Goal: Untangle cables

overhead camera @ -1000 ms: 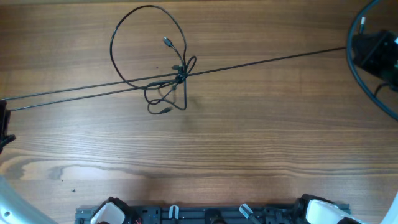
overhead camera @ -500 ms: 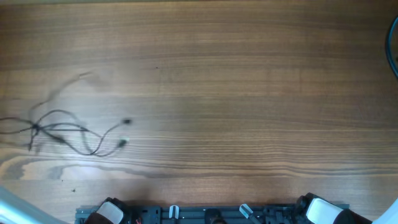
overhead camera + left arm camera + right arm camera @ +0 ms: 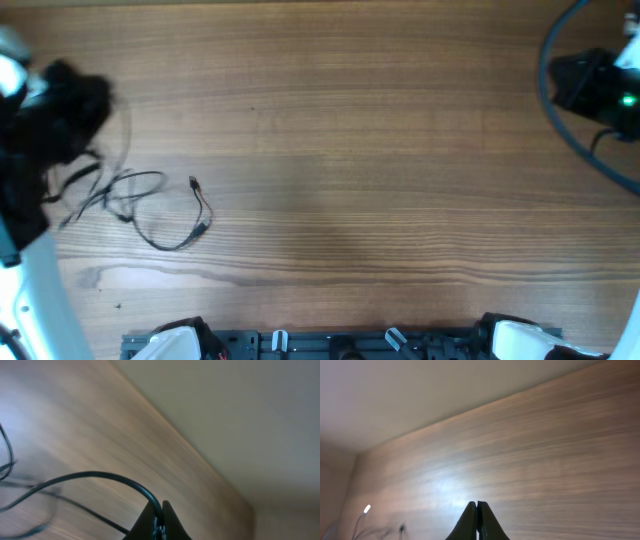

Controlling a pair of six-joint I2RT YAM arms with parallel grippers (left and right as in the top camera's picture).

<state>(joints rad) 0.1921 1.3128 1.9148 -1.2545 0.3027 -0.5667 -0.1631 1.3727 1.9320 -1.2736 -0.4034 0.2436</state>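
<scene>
Surfaces as I read them from my console. The tabletop point(image 3: 380, 150) is brown wood with fine straight grain, smooth and satin, and takes a soft pale glare in my right wrist view. The cables point(image 3: 125, 195) have a thin, smooth black sheath with a faint sheen. The left fingers point(image 3: 145, 525) and right fingers point(image 3: 468, 522) look like matt black plastic. The arm shell point(image 3: 40, 290) is glossy white plastic. The wall point(image 3: 395, 390) is matt beige.

thin black flexible cables point(image 3: 122, 196) lay in a loose tangle of loops at far left, their two small plug ends point(image 3: 193, 183) trailing rightward.
</scene>
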